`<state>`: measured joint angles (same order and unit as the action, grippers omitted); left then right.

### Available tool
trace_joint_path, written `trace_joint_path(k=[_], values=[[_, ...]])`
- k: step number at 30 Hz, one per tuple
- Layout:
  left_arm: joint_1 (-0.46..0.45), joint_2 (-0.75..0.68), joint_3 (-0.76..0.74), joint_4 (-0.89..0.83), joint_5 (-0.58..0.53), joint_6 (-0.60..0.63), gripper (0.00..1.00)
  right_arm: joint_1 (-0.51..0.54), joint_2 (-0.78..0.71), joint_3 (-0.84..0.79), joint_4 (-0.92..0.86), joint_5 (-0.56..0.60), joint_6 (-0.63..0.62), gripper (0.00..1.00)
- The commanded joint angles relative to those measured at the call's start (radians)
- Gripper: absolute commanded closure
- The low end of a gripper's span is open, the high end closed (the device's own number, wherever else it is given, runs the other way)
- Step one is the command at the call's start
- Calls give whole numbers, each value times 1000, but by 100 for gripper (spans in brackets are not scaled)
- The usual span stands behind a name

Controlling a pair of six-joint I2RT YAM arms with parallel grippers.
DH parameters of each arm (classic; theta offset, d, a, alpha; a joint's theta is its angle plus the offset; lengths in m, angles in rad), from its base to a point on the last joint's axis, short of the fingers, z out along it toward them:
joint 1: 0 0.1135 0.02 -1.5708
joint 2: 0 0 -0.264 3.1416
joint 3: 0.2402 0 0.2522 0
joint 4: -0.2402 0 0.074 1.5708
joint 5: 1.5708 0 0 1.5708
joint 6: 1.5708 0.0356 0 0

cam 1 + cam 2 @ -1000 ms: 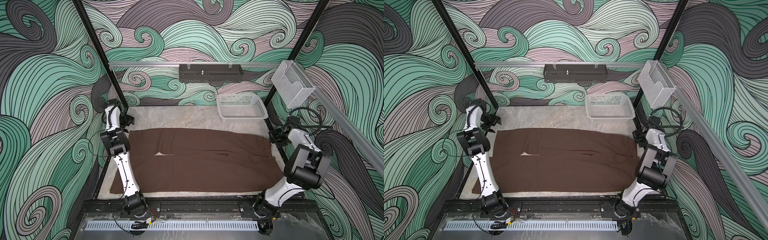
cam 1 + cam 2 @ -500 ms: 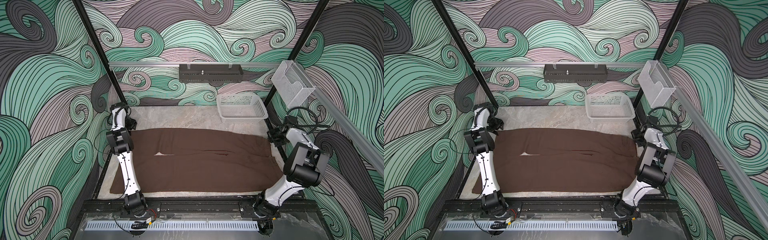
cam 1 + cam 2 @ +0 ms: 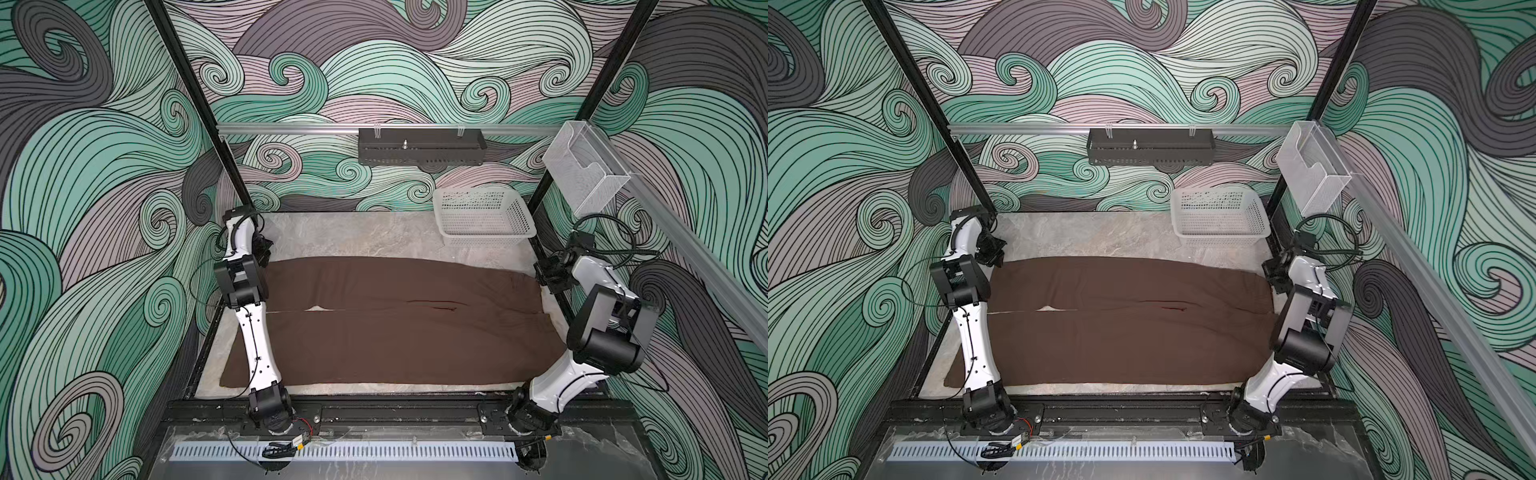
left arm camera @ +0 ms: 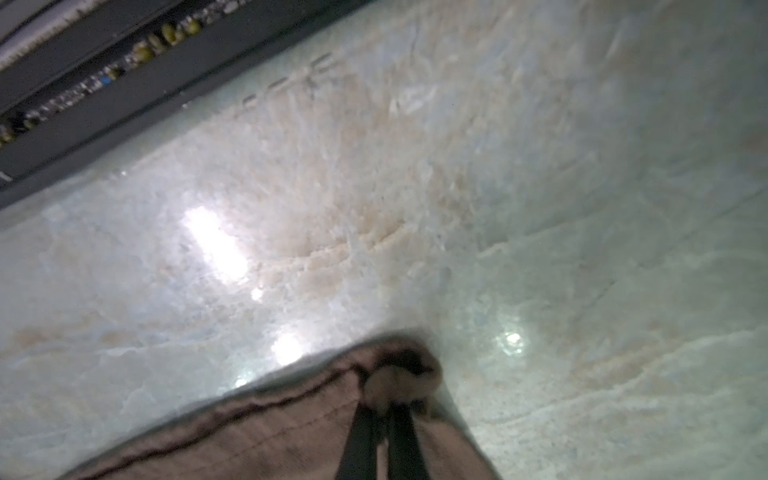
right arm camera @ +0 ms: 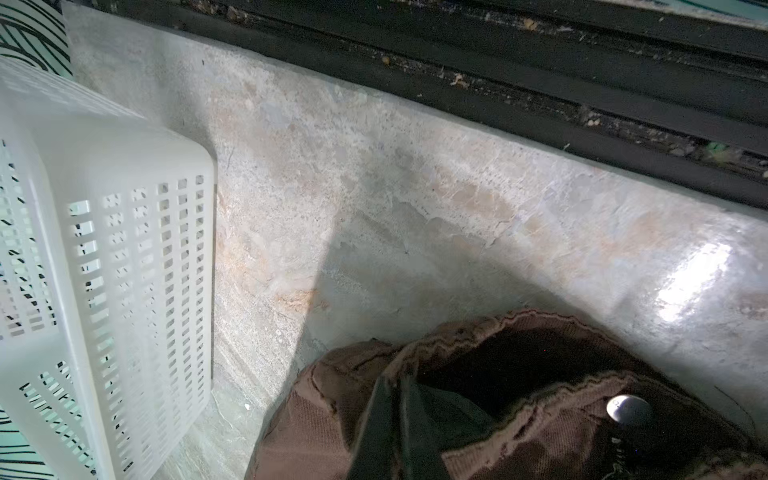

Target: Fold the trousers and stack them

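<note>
The dark brown trousers lie flat across the marble table in both top views, legs to the left and waist to the right. My left gripper sits at the far left corner of the far leg. In the left wrist view its fingertips are shut on a bunched hem corner of the trousers. My right gripper is at the far right corner. In the right wrist view it is shut on the waistband of the trousers, beside a metal button.
A white mesh basket stands at the back right of the table, close to the right gripper. A clear plastic holder hangs on the right post. A black tray hangs on the back rail.
My left gripper has come in to the far left trouser corner and closed on the hem. The right arm has barely moved and kept its hold.
</note>
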<state>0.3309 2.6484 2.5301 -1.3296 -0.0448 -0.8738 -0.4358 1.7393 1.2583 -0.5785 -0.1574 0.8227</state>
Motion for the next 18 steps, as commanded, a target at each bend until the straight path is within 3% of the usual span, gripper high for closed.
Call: trace_joint_path(k=[1, 6, 9, 18], values=[[2, -11, 30, 33, -39, -1, 100, -1, -1, 26, 0, 16, -5, 100], [5, -44, 82, 112, 23, 19, 100, -7, 1, 36, 16, -12, 18, 100], [5, -71, 101, 209, 68, 16, 100, -9, 9, 38, 87, -85, 59, 100], [30, -96, 183, 384, 169, -57, 100, -16, 30, 83, 213, -188, 92, 100]])
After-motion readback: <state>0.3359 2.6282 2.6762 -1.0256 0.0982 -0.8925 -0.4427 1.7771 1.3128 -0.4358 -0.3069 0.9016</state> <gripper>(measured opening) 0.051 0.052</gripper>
